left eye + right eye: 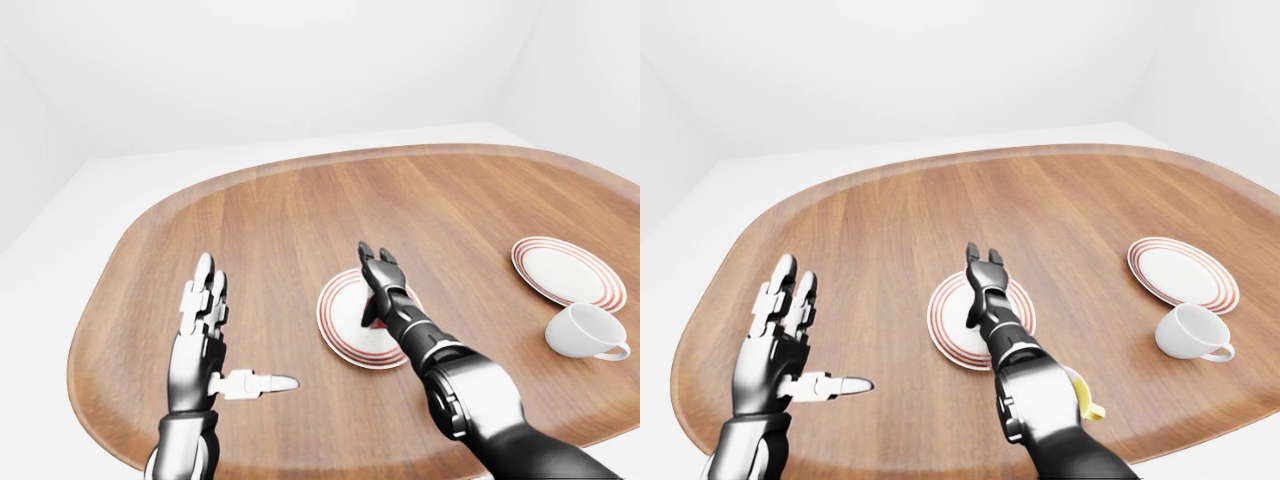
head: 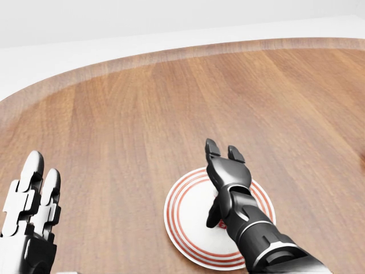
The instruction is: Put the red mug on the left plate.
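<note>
Right now I see my right hand point(image 2: 227, 171) stretched over the left plate point(image 1: 340, 322), its fingers point(image 2: 212, 149) straight and spread, clamped on nothing. Under the wrist, in the head view, a sliver of red shows on the plate at about 5 o'clock from its centre; I take that for the red mug point(image 2: 221, 225), sitting on the plate and almost wholly hidden by my forearm. I cannot tell whether it stands upright.

My left hand point(image 1: 203, 335) hovers over bare wood at 9 o'clock from the plate, well apart from it, palm turned inward, fingers extended and apart, thumb sticking out toward the plate. It holds nothing.

Over at 3 o'clock in the left-eye view a second ringed plate point(image 1: 567, 271) lies near the desk's point(image 1: 290, 210) edge, and a white cup point(image 1: 584, 331) stands just beside it at 6 o'clock, handle pointing right. In the right-eye view a bit of something yellow point(image 1: 1083, 395) peeks out from behind my right forearm at 5 o'clock from the left plate; too little shows to name it.
</note>
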